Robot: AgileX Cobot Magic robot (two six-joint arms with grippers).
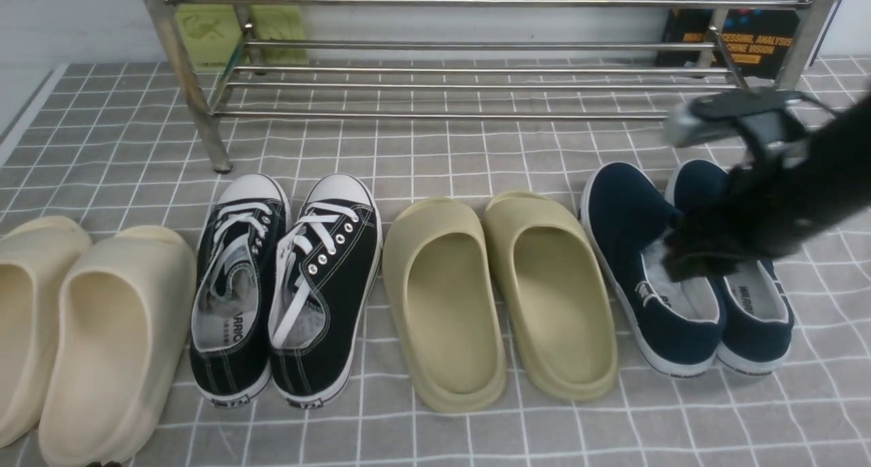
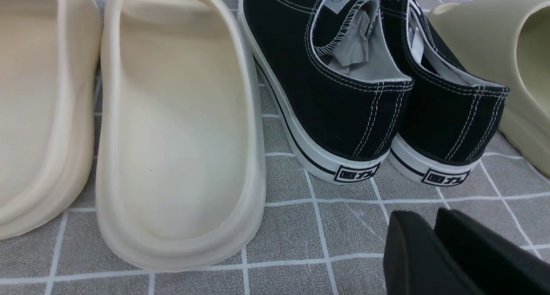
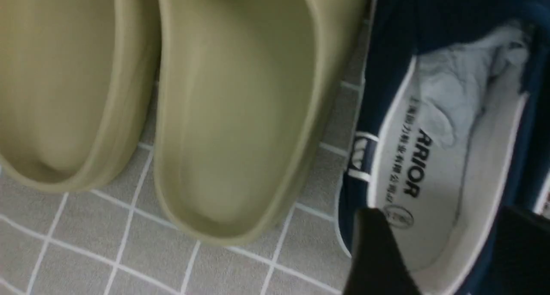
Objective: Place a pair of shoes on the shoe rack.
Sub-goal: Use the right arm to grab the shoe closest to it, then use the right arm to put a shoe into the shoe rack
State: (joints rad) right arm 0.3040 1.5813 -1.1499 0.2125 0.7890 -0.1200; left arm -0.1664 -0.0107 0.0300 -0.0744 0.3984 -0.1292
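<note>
**Landmark:** shoe rack [image 1: 476, 45], steel tubes, at the far side of the grey grid cloth [image 1: 435, 160]. All footwear stands in one row in front of the rack, toes toward it.

1. Cream slides [image 1: 102, 331]: out past the rack's left leg.
2. Black lace-up sneakers [image 1: 286, 283]: before the rack's left end. The left gripper [image 2: 425, 222] is low behind their heels, on the side away from the rack. Its fingers are close together with nothing between them; whether they are fully closed cannot be told.
3. Olive slides [image 1: 503, 290]: before the rack's middle.
4. Navy slip-on shoes [image 1: 633, 229]: on the cloth before the rack's right end. The right gripper [image 3: 444, 226] is over the heel opening of the shoe nearer the olive slides, fingers spread wide. Contact cannot be told.
</note>
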